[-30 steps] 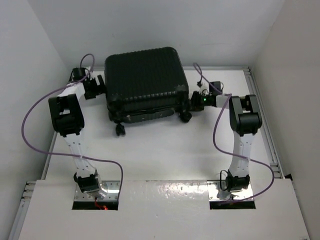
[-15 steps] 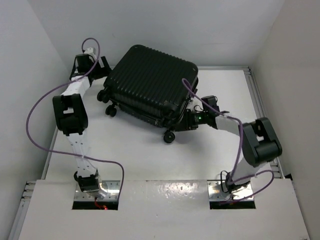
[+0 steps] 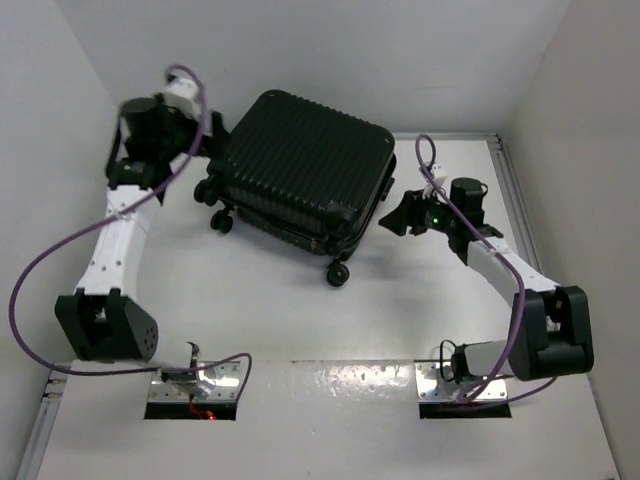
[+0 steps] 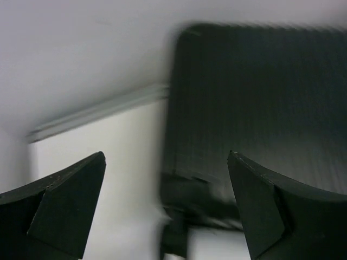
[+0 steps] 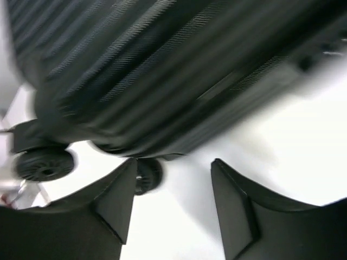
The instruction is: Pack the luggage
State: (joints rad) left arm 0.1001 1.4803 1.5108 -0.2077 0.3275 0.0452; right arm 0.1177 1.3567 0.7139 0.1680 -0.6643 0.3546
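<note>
**Hard ribbed shell, matt fingers, smooth white top**

Ahead of both sets of jaws: luggage [image 3: 300, 165] in black hard plastic, finely ribbed, with a low sheen. Just below the right jaws: wheel [image 5: 43, 165] in matt black plastic, on a table [image 3: 290, 300] that looks white, smooth and slightly glossy. Fingers [image 4: 65, 211] of left gripper [image 4: 165, 157] and right gripper [image 5: 174, 162]: smooth matt black plastic. Behind the left jaws: left arm [image 3: 115, 240] in smooth white casing with matt black joints.

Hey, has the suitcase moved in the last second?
Yes. The luggage has turned clockwise in the overhead view: it was nearly square to the back wall and now sits skewed to it.
</note>
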